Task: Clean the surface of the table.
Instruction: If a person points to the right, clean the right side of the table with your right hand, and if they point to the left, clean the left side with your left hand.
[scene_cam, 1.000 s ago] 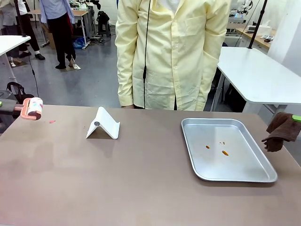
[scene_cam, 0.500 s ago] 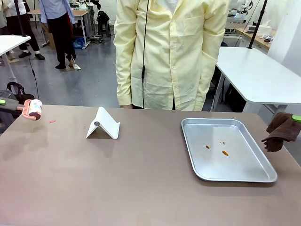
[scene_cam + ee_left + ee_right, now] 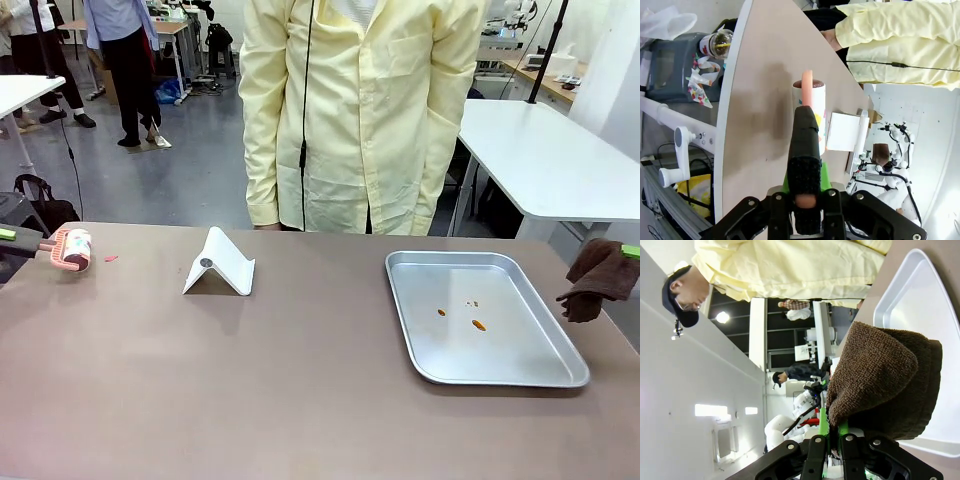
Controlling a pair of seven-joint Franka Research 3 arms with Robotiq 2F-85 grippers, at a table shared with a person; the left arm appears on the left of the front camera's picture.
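At the left edge of the brownish table [image 3: 300, 390], my left gripper [image 3: 10, 240] is shut on the handle of a pink lint roller [image 3: 72, 248], whose head hangs just over the table's corner. In the left wrist view the roller [image 3: 812, 107] points out over the table [image 3: 765, 75] from my gripper [image 3: 806, 187]. At the right edge my right gripper [image 3: 630, 252] is shut on a dark brown cloth [image 3: 598, 280], which hangs beside the table. The right wrist view shows the cloth [image 3: 880, 375] bunched above the gripper [image 3: 832, 432].
A shiny metal tray [image 3: 560, 370] with a few orange crumbs lies on the right half of the table. A white folded stand [image 3: 220, 263] sits at the back left, with a small pink scrap [image 3: 110, 258] near the roller. A person in a yellow shirt [image 3: 360, 110] stands at the far side.
The lint roller has dropped lower toward the table's left corner. The right gripper and cloth have stayed put.
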